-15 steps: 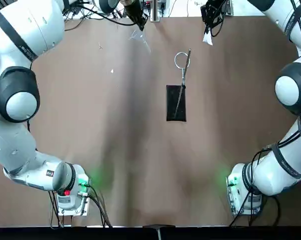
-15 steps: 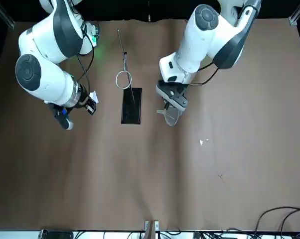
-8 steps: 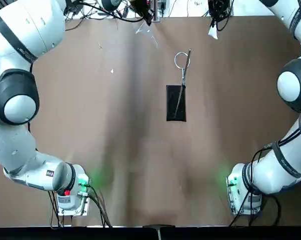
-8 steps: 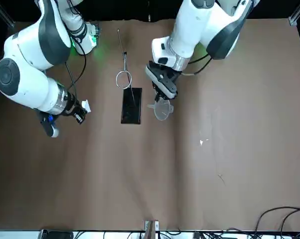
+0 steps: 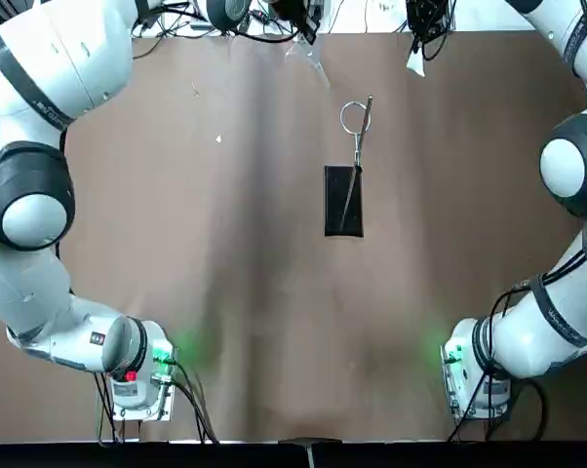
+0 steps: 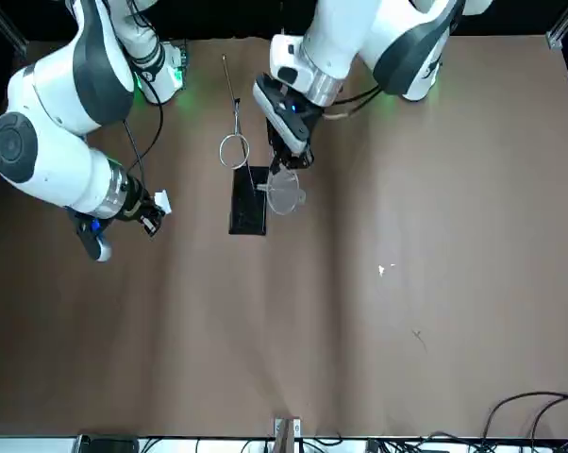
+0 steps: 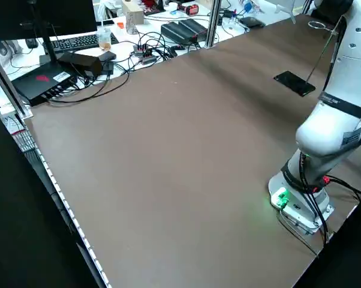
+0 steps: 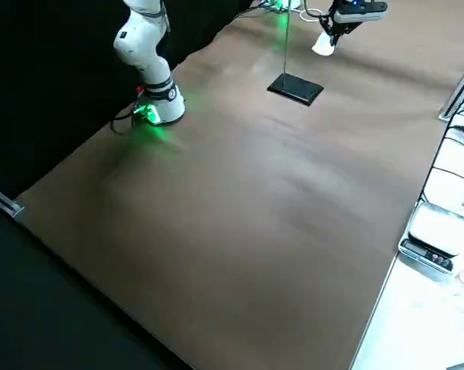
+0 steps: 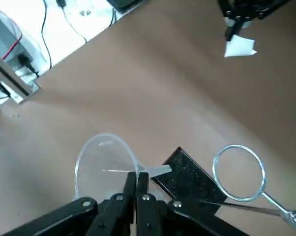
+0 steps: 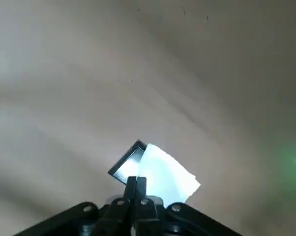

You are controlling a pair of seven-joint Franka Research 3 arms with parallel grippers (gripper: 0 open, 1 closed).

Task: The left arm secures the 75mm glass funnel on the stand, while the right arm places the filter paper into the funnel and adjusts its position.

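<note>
Largest are the two white robot arms, the left arm (image 5: 40, 185) and the right arm (image 5: 571, 166), reaching out over the brown-covered desk (image 5: 264, 312), each on a base lit green. Between them, on the desk, is the stand (image 5: 343, 210): a flat black base plate, a thin metal rod and a small round ring. The left gripper (image 9: 142, 174) is up in the air near the stand, its fingers clenched on the rim of the clear glass funnel (image 9: 103, 164), whose stem sticks out sideways, apart from the ring. The right gripper (image 10: 135, 179) is in the air at the stand's other side, its fingers pinching the filter paper (image 10: 165, 174), the smallest piece, white and folded, apart from the funnel.
</note>
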